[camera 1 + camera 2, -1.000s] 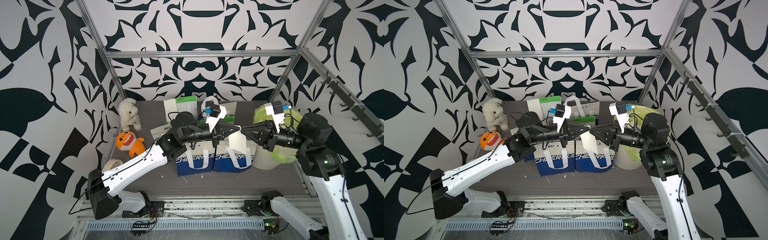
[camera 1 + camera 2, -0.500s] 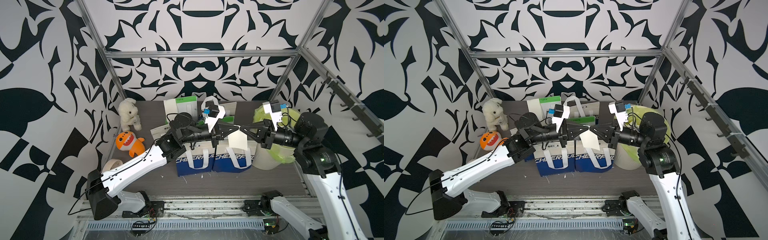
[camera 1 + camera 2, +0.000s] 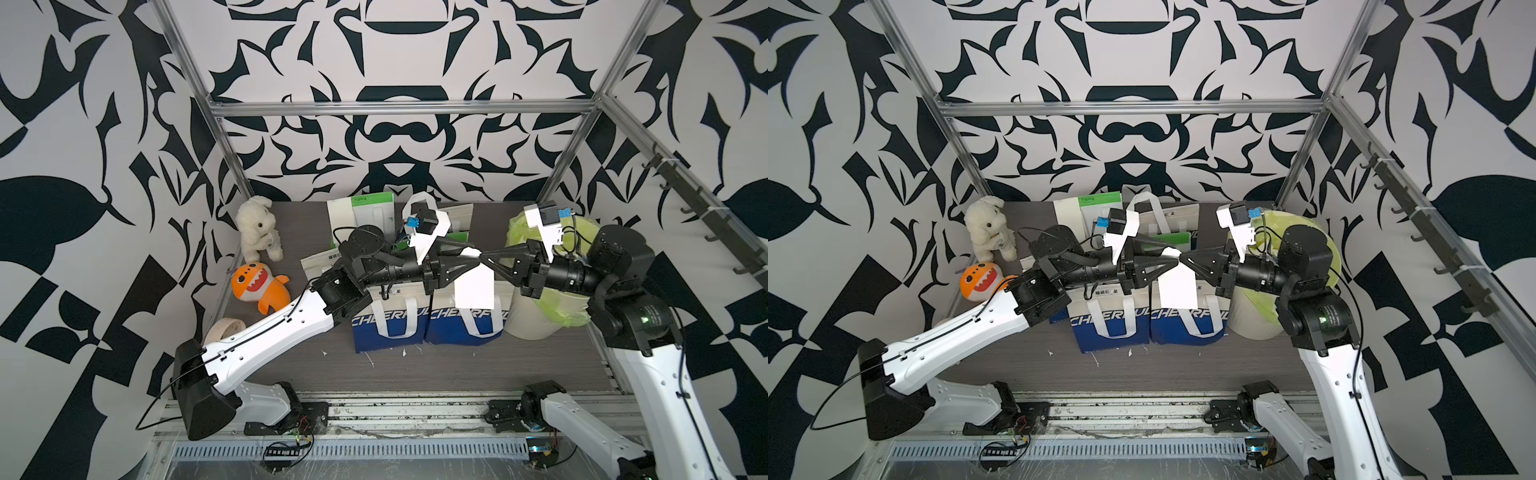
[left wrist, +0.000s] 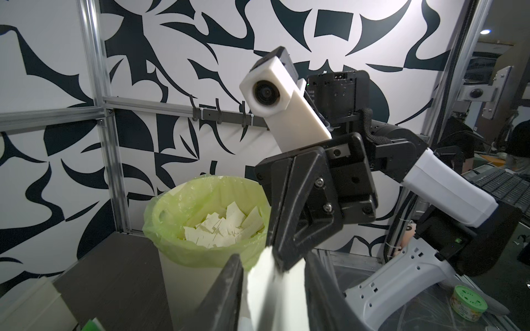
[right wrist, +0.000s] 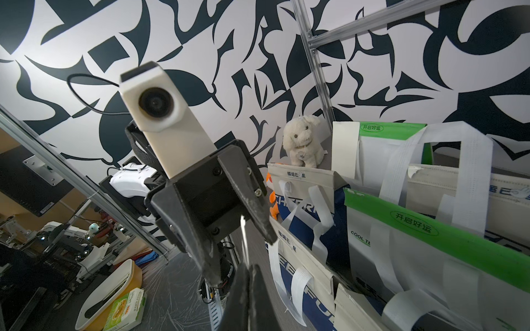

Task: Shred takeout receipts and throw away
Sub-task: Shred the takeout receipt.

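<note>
A white takeout receipt (image 3: 473, 286) (image 3: 1177, 286) hangs in the air above the blue and white bags, pinched at its upper corner. My right gripper (image 3: 484, 258) (image 3: 1182, 259) (image 5: 249, 268) is shut on that corner. My left gripper (image 3: 476, 255) (image 3: 1176, 259) (image 4: 272, 256) meets it tip to tip and is open, its fingers (image 4: 229, 280) standing either side of the paper (image 4: 266, 292). In the right wrist view the receipt (image 5: 243, 238) shows only as a thin edge. Torn pieces (image 4: 226, 226) lie in the bin.
The white bin (image 3: 536, 320) with a green liner (image 4: 200, 200) stands right of the bags (image 3: 424, 328), below my right arm. More bags (image 5: 430, 229) stand behind. A plush rabbit (image 3: 257, 226), an orange toy (image 3: 257, 286) and a tape roll (image 3: 222, 328) sit at the left. Small scraps (image 3: 403, 353) dot the table.
My left gripper's jaws have parted from the receipt, which now hangs from the right gripper alone. Both arms stay nearly where they were.
</note>
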Action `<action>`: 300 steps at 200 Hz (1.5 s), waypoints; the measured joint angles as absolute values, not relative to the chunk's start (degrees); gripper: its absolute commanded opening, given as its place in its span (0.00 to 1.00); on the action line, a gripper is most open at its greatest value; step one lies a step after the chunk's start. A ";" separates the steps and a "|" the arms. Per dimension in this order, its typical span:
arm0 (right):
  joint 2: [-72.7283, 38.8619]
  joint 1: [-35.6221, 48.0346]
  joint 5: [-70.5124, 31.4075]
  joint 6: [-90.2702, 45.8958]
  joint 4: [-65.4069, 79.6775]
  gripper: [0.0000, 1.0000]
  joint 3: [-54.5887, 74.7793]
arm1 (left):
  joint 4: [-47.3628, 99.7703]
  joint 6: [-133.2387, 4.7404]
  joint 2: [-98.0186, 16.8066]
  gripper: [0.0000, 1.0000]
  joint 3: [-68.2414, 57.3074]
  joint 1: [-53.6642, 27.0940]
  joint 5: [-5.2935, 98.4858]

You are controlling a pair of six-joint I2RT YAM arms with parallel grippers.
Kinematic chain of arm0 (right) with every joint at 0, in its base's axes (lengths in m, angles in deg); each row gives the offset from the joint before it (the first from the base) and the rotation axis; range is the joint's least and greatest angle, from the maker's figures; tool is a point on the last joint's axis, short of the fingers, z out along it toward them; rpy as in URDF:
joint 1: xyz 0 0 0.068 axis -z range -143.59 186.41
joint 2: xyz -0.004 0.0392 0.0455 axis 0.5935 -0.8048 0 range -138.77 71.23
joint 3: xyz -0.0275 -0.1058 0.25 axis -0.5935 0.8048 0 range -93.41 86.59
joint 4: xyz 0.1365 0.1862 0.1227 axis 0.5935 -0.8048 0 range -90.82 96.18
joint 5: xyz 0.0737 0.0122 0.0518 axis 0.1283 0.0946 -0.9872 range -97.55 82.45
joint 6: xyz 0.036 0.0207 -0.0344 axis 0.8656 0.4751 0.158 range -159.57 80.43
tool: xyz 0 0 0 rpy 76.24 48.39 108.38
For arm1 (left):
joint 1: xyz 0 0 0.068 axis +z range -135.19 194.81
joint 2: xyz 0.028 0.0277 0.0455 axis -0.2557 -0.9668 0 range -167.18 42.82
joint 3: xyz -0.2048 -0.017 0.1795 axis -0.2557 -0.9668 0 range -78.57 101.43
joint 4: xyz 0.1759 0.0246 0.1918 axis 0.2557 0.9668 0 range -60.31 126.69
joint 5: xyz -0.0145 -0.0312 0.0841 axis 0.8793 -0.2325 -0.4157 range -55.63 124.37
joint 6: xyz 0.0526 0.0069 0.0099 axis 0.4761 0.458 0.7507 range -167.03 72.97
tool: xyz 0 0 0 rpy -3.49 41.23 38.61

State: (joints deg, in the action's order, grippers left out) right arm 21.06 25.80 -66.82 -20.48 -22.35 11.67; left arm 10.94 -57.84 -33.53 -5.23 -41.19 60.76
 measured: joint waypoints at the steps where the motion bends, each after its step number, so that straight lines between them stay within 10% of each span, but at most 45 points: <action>1: 21.06 25.80 -66.84 -20.48 -22.35 0.00 11.67 | 10.94 -58.01 -33.53 0.31 -5.23 -41.19 60.78; 60: 21.06 25.80 -66.84 -20.68 -23.14 0.00 11.67 | 10.64 -58.82 -33.80 0.00 -5.19 -41.19 60.76; 300: 18.83 24.66 -60.33 -5.44 -18.46 0.00 18.08 | -4.75 -56.13 -34.01 0.00 -16.40 -40.91 54.49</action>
